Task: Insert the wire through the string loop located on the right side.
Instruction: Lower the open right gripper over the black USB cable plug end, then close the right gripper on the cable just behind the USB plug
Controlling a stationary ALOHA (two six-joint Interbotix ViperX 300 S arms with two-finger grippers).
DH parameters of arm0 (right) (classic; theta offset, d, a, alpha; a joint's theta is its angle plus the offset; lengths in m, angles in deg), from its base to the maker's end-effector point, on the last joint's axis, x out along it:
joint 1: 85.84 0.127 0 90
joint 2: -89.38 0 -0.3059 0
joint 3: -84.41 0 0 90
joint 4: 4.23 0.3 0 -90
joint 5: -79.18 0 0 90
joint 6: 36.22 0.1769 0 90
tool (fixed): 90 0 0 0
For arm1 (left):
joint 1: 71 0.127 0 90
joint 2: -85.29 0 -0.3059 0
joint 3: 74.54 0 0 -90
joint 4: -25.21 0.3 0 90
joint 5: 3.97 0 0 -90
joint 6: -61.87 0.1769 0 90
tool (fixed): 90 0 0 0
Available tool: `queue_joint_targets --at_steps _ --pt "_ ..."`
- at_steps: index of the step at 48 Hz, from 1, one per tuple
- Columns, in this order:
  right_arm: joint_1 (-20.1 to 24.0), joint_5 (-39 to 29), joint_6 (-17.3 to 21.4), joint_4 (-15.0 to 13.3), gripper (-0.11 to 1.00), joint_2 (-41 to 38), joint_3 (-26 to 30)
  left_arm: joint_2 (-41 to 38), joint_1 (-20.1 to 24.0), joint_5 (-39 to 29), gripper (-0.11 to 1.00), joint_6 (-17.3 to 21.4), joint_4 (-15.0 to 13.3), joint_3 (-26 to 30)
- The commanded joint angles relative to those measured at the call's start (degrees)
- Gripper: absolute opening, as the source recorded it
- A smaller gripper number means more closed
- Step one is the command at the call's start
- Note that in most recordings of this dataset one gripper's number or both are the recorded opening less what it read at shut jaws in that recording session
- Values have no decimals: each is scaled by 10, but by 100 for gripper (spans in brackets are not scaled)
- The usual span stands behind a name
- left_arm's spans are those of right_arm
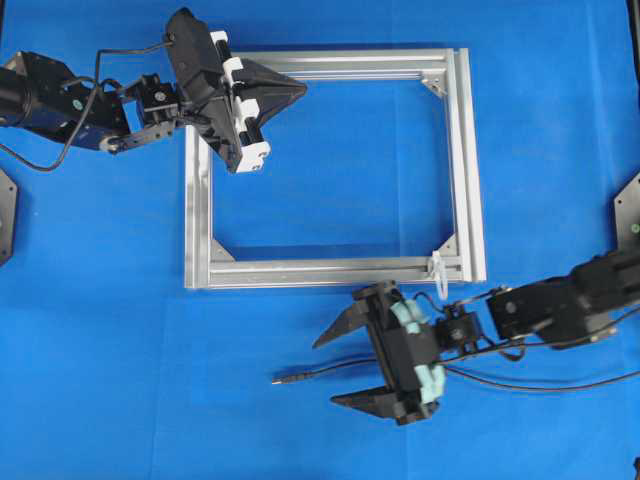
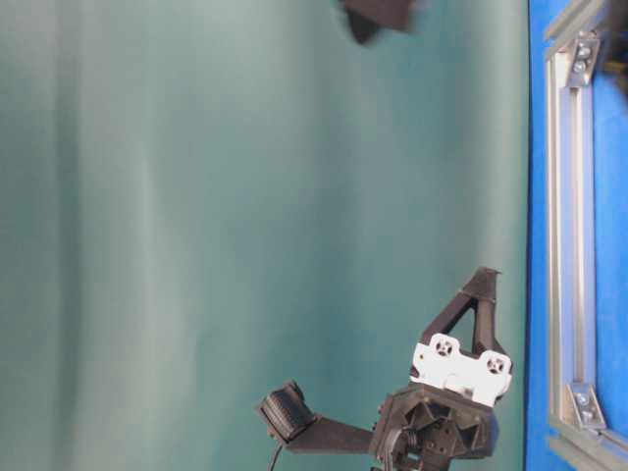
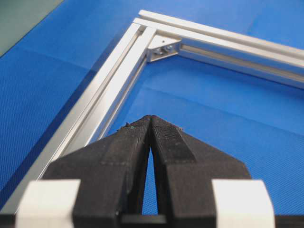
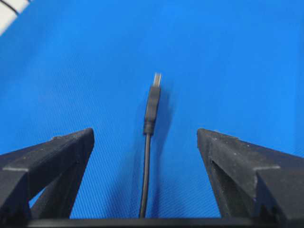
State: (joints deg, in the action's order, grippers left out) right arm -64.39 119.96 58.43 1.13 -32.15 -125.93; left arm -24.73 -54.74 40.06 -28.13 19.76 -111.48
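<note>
The wire [image 1: 310, 375] lies on the blue mat in front of the silver frame [image 1: 330, 272], plug tip [image 1: 282, 380] pointing left. My right gripper [image 1: 328, 372] is open and straddles the wire without touching it. In the right wrist view the wire [image 4: 146, 166] runs up between the spread fingers [image 4: 71, 147], free of both. The string loop [image 1: 437, 272] hangs at the frame's near right corner, behind the right wrist and apart from the wire. My left gripper [image 1: 300, 90] is shut and empty over the frame's far left corner; its tips [image 3: 151, 119] meet above the mat.
The frame's rails [image 3: 118, 76] and corner bracket [image 3: 163, 47] lie ahead of the left gripper. Thin black arm cables [image 1: 560, 385] trail beside the right arm. In the table-level view, the left gripper [image 2: 484, 280] hovers close to the frame [image 2: 564, 245].
</note>
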Motion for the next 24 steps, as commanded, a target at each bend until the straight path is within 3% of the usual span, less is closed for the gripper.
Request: queue_joint_targets --at_steps 1,17,24 --pt "2 2 1 12 90 -4 16 18 2 1 0 2 1 4" --pt "3 2 1 28 89 -9 14 18 2 -7 0 1 2 4" --pt "3 3 1 29 83 -9 14 18 2 -7 0 1 1 3"
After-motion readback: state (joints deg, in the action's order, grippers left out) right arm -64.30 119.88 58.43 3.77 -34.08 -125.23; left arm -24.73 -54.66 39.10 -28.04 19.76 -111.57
